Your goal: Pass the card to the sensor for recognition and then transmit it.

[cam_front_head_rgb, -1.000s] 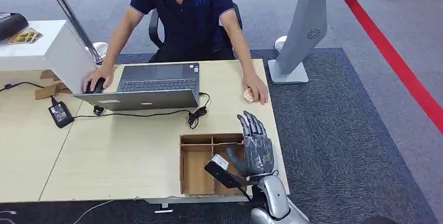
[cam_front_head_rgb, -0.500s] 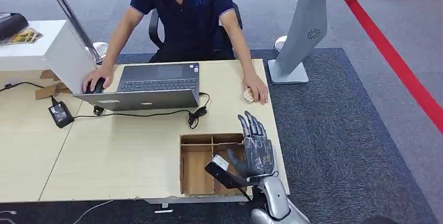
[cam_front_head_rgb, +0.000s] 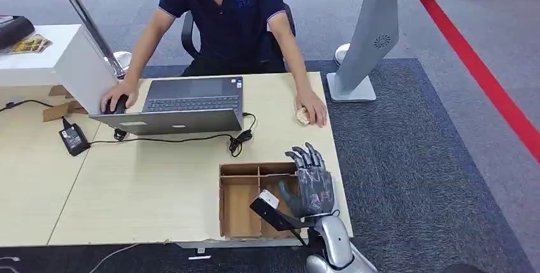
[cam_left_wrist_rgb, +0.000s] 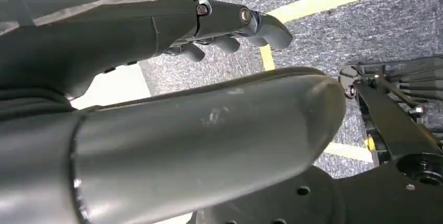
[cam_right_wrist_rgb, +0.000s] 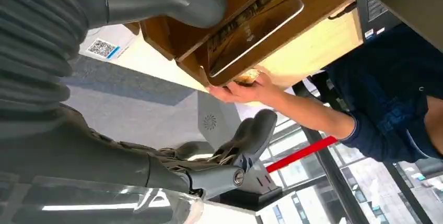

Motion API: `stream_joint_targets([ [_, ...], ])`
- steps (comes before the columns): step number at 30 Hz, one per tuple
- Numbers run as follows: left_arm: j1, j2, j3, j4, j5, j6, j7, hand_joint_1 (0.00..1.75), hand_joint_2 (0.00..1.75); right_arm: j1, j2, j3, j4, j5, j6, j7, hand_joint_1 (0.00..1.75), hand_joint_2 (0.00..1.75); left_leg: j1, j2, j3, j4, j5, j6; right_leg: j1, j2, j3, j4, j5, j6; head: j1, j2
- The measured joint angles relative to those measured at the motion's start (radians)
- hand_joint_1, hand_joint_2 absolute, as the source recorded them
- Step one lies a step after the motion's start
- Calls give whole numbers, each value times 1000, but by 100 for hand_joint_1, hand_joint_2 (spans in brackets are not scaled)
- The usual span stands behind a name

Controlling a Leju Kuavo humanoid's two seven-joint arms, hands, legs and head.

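Right hand (cam_front_head_rgb: 313,184) above the wooden tray (cam_front_head_rgb: 237,204) on the tabletop (cam_front_head_rgb: 159,184): fingers, straight a second ago, now curling inward, empty. Card (cam_right_wrist_rgb: 254,26) lies in a tray compartment, untouched. Judged: grasp beginning. Left hand (cam_left_wrist_rgb: 219,23) hangs empty, fingers open.

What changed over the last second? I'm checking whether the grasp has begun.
The right robot hand above the wooden tray has curled its fingers inward from straight. It has taken hold of nothing; the card lies in the tray. The person, laptop and tray stayed put.
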Motion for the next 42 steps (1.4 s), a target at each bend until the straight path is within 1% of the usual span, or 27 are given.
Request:
stream_joint_targets([
  [10,0,0,0,0,0,0,0,0,0,0,0,2,0,-1,0,3,68,175,0,0,0,0,0,0,0,0,0,0,0,0,0,0],
  [11,0,0,0,0,0,0,0,0,0,0,0,2,0,-1,0,3,75,175,0,0,0,0,0,0,0,0,0,0,0,0,0,0],
  [13,0,0,0,0,0,0,0,0,0,0,0,2,0,-1,0,3,77,175,0,0,0,0,0,0,0,0,0,0,0,0,0,0],
  [15,0,0,0,0,-1,0,0,0,0,0,0,2,0,-1,0,3,86,175,0,0,0,0,0,0,0,0,0,0,0,0,0,0],
  [19,0,0,0,0,-1,0,0,0,0,0,0,2,0,-1,0,3,82,175,0,0,0,0,0,0,0,0,0,0,0,0,0,0],
  [20,0,0,0,0,-1,0,0,0,0,0,0,2,0,-1,0,3,86,175,0,0,0,0,0,0,0,0,0,0,0,0,0,0],
  [23,0,0,0,0,-1,0,0,0,0,0,0,2,0,-1,0,3,86,175,0,0,0,0,0,0,0,0,0,0,0,0,0,0],
  [26,0,0,0,0,-1,0,0,0,0,0,0,3,0,-1,0,3,93,175,0,0,0,0,0,0,0,0,0,0,0,0,0,0],
  [27,0,0,0,0,0,0,0,0,0,0,0,3,0,-1,0,3,87,175,0,0,0,0,0,0,0,0,0,0,0,0,0,0],
  [28,0,0,0,0,-1,0,0,0,0,0,0,4,0,-1,0,2,87,175,0,0,0,0,0,0,0,0,0,0,0,0,0,0],
  [29,0,0,0,0,-1,0,0,0,0,0,0,4,0,-1,0,2,91,175,0,0,0,0,0,0,0,0,0,0,0,0,0,0],
  [33,0,0,0,0,-1,0,0,0,0,0,0,5,0,-1,0,2,89,175,0,0,0,0,0,0,0,0,0,0,0,0,0,0],
  [34,0,0,0,0,-1,0,0,0,0,0,0,6,0,-1,0,2,93,175,0,0,0,0,0,0,0,0,0,0,0,0,0,0],
  [38,0,0,0,0,0,0,0,0,0,0,0,7,0,-1,0,-1,91,175,0,0,0,0,0,0,0,0,0,0,0,0,0,0],
  [41,0,0,0,0,0,0,0,0,0,0,0,7,0,-1,0,-1,94,175,0,0,0,0,0,0,0,0,0,0,0,0,0,0],
  [42,0,0,0,0,0,0,0,0,0,0,0,7,0,-3,0,-1,98,175,0,0,0,0,0,0,0,0,0,0,0,0,0,0],
])
